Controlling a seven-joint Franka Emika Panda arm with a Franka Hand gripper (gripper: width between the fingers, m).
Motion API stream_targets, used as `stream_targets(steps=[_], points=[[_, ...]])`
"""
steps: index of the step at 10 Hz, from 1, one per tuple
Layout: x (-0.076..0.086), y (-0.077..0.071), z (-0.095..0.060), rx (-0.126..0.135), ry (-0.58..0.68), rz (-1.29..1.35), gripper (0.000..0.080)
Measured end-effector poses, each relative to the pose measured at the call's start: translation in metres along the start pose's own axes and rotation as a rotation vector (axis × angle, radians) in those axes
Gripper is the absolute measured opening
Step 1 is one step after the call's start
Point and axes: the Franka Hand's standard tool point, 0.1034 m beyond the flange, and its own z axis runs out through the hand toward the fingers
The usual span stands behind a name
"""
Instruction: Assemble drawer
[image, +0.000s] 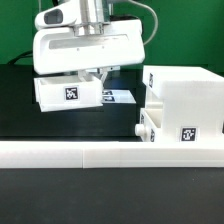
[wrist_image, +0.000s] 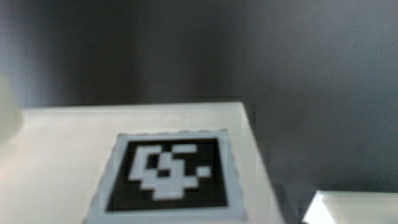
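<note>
A white drawer tray (image: 62, 93) with a black-and-white marker on its side hangs slightly tilted at the exterior view's left, a little above the black table. My gripper (image: 97, 76) comes down on the tray's right end and appears shut on its wall. The big white wrist body hides the fingers' upper part. The wrist view shows the tray's marked face (wrist_image: 169, 170) very close and blurred, with no fingertips in sight. The cube-shaped housing (image: 190, 100) stands at the right. A smaller white part (image: 150, 125) sticks out at its lower left.
The long low white rail (image: 90, 152) runs across the front. The marker board (image: 120, 97) lies flat on the black table between the tray and the housing. A green backdrop stands behind.
</note>
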Motion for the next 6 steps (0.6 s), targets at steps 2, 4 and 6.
stream_targets(steps=[2, 4, 6], points=[[-0.0007, 0.0022, 0.0003, 0.005, -0.007, -0.033, 0.0041], [-0.0010, 0.0025, 0.0010, 0.005, -0.009, -0.113, 0.0041], [-0.0023, 0.0100, 0.0047, 0.007, -0.027, -0.439, 0.0041]])
